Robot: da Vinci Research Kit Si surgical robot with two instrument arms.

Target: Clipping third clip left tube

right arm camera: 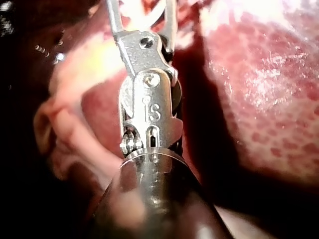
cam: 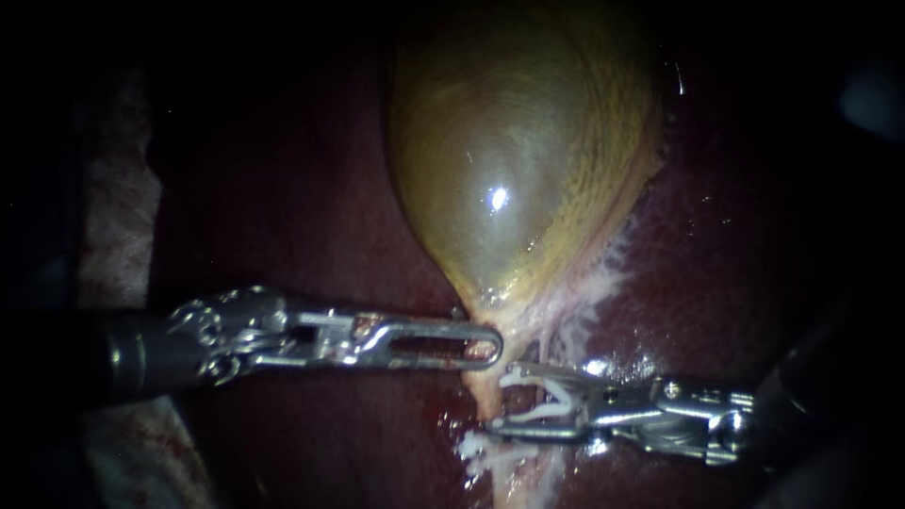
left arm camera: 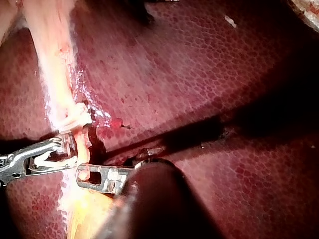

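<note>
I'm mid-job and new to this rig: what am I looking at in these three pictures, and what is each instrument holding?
Two thin surgical instruments work on a pig's liver and gallbladder. The endoscope view is the close overview; the other two come from cameras on each instrument's arm. Your left instrument reaches the gallbladder's neck; whether it grips is unclear. Your right instrument carries an open white clip in its jaws, brought up to the tube. Another clip sits on that tube.

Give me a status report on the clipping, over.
Left instrument shut on tube under gallbladder. Right instrument holds open clip at tube, not closed. Placed clip on tube nearby; nothing blocking.
</note>
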